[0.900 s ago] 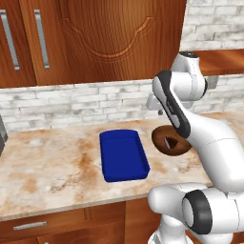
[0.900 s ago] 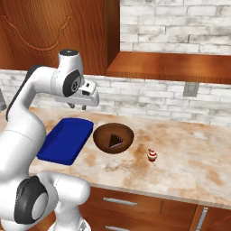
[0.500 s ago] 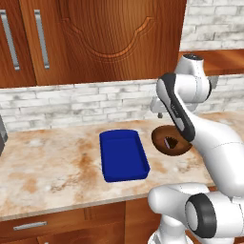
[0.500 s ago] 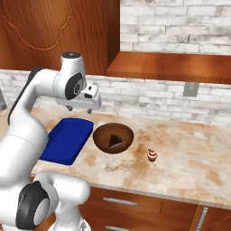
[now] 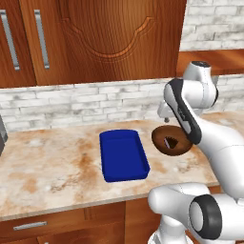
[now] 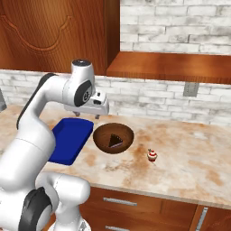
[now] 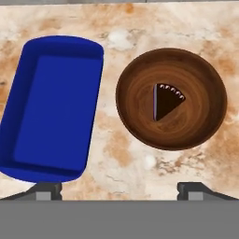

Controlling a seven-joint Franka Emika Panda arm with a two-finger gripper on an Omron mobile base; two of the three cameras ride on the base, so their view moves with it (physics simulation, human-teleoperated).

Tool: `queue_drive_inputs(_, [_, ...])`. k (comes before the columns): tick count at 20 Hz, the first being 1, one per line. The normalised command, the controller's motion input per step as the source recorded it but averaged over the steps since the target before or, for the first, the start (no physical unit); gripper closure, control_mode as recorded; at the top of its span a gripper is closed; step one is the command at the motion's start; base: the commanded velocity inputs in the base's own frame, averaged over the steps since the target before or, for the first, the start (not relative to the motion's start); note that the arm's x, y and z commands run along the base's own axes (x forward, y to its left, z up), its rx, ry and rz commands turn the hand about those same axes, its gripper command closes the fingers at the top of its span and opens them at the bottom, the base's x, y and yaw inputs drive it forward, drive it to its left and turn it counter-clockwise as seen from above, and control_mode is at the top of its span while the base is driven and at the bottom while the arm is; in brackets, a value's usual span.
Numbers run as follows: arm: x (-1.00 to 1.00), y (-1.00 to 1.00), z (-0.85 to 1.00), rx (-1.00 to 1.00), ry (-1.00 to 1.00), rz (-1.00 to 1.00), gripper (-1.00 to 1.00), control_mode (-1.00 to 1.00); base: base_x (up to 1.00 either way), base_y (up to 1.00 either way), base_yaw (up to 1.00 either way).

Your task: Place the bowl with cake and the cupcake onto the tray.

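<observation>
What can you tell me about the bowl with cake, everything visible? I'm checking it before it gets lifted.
The bowl with cake is round, dark brown with a wood-like grain, and shallow. It sits upright on the marbled counter, just beside the blue tray with a narrow gap, not touching it. Inside lies one dark cake wedge with a pale stripe along its straight edge and small dots along its curved edge. Nothing grips the bowl; the gripper hangs above the counter with its fingertips spread wide apart.
</observation>
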Motion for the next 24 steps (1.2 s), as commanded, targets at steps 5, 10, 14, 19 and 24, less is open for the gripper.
queue_drive_inputs(5, [0.12, -0.10, -0.22, -0.01, 0.01, 0.00, -1.00, -1.00, 0.00, 0.00, 0.00])
queue_drive_inputs(10, [0.16, -0.10, -0.33, -0.03, 0.00, 0.00, -1.00, -1.00, 0.00, 0.00, 0.00])
queue_drive_inputs(14, [0.14, -0.03, -0.39, -0.09, 0.00, 0.00, -1.00, -1.00, 0.00, 0.00, 0.00])
queue_drive_inputs(19, [0.07, -0.01, -0.32, -0.07, 0.00, 0.01, -1.00, -1.00, 0.00, 0.00, 0.00])
queue_drive_inputs(24, [0.00, 0.00, -0.29, -0.03, 0.00, 0.08, -1.00, -1.00, 0.00, 0.00, 0.00])
